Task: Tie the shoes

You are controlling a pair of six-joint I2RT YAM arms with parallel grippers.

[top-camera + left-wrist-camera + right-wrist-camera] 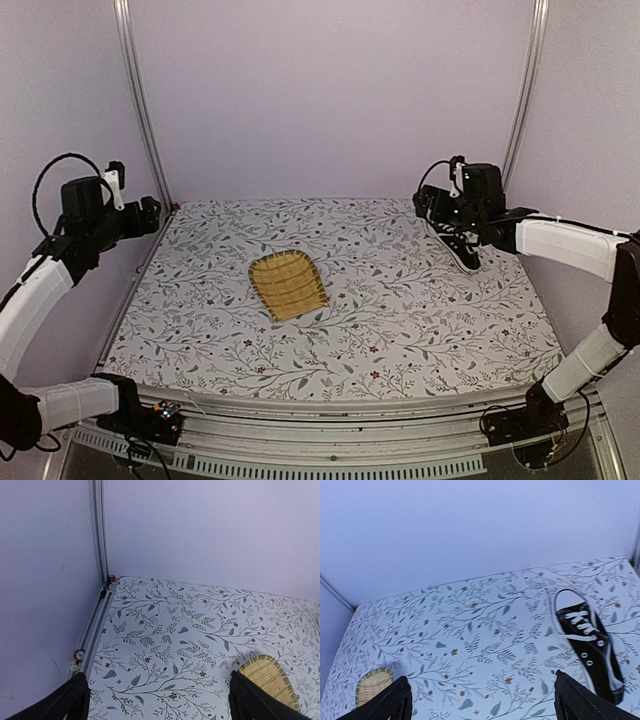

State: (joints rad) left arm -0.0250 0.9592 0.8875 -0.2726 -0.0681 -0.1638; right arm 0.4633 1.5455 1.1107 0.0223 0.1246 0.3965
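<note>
One black low-top shoe (587, 642) with white laces, toe cap and sole edge is located upright at the far right of the table (400, 320), well apart from the yellow mat (288, 285). The left end effector (160, 700) and right end effector (482, 700) are both spread wide, with nothing held.

Sneaker (463, 252) partly behind right arm (560, 245)

Left arm (40, 290): raised at the 9 o'clock side, elbow bent.
Left gripper (150, 213): pointed toward 3 o'clock, jaws spread wide, empty.
Right arm (570, 245): raised at the 3 o'clock side, forearm stretched toward 9 o'clock.
Right gripper (437, 212): angled downward, jaws spread wide, empty.
</note>
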